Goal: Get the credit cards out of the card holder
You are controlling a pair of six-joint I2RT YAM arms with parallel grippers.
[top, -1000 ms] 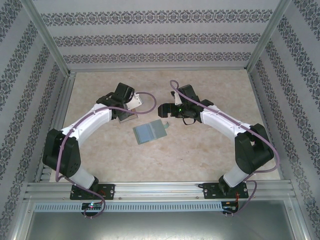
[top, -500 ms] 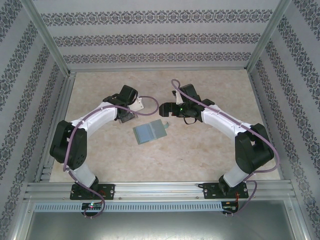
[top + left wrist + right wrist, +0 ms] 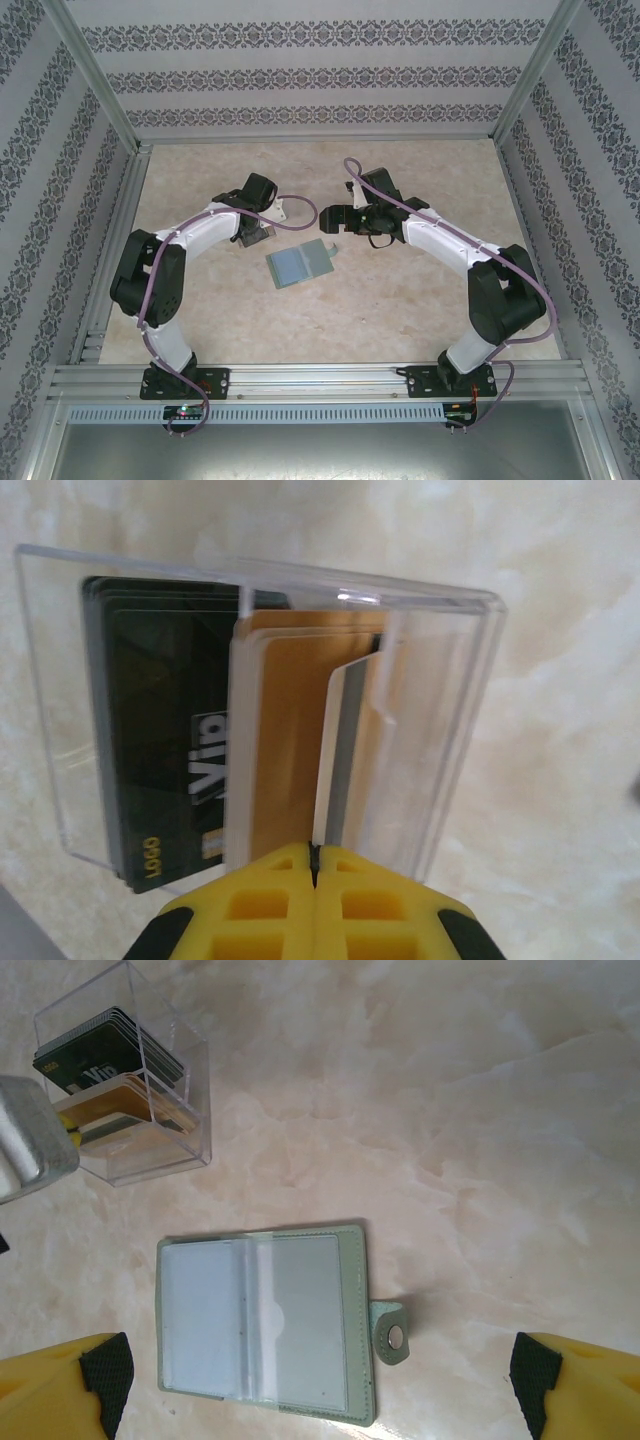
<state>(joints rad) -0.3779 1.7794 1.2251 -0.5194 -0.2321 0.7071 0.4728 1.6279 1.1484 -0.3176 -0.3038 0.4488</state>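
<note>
Beige marbled tbl: open card holder + clear tray.

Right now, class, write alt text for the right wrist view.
An open grey-green card holder lies flat on the marble-look table, its clear pockets looking empty. A clear tray holding dark and tan cards stands top left.

A clear plastic box with an inner divider stands on the beige marbled table, left of its middle. Walls with dark floral bands enclose the table, edged by silver metal rails.
</note>
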